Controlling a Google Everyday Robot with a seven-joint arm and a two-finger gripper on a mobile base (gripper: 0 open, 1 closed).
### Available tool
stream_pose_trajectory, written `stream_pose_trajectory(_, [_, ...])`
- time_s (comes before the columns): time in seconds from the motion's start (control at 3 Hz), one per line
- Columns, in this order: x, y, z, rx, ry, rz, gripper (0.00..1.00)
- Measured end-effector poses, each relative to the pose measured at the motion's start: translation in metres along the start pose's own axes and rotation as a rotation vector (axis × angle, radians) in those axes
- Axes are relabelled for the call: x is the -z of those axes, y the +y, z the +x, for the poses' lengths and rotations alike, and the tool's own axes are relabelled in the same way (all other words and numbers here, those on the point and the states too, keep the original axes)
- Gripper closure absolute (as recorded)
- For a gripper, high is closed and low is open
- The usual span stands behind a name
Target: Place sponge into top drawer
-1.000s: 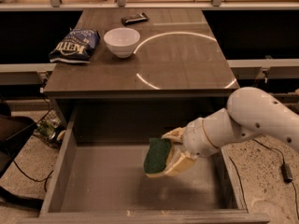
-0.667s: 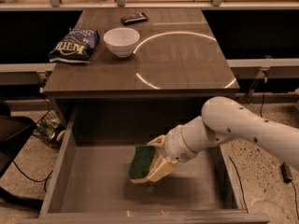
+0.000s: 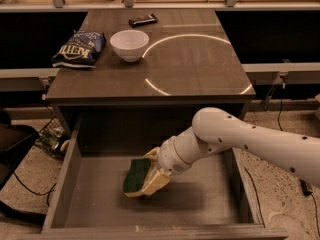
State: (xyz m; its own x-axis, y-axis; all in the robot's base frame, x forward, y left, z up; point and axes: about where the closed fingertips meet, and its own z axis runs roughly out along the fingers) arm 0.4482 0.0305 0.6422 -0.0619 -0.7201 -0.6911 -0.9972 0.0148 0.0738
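The top drawer (image 3: 90,204) is pulled out wide below the table, a grey wood-grain box with a flat bottom. The sponge (image 3: 136,175), dark green on its near face with pale yellow foam behind, is low over the middle of the drawer floor. My gripper (image 3: 149,178) is opening around the sponge, with tan fingers (image 3: 157,180) at its sides. The white arm (image 3: 240,139) reaches in from the right. I cannot tell whether the sponge touches the drawer bottom.
On the tabletop (image 3: 190,69) stand a white bowl (image 3: 129,44), a blue chip bag (image 3: 80,49) and a dark flat wrapped bar (image 3: 143,20). A dark chair (image 3: 15,144) and cables sit on the floor at left. Drawer side walls (image 3: 239,179) flank the arm.
My gripper has carried the sponge leftward and lower into the drawer, from the right half to near its middle. The arm has stretched further in.
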Motion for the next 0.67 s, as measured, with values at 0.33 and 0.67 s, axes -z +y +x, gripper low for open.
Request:
stream_pose_trajectory(0.33, [-0.0013,0.0007,-0.0004,0.001,0.0,-0.003,0.5])
stream_pose_trajectory(0.67, [-0.0023,0.0015,-0.0007,0.002,0.0,-0.006,0.28])
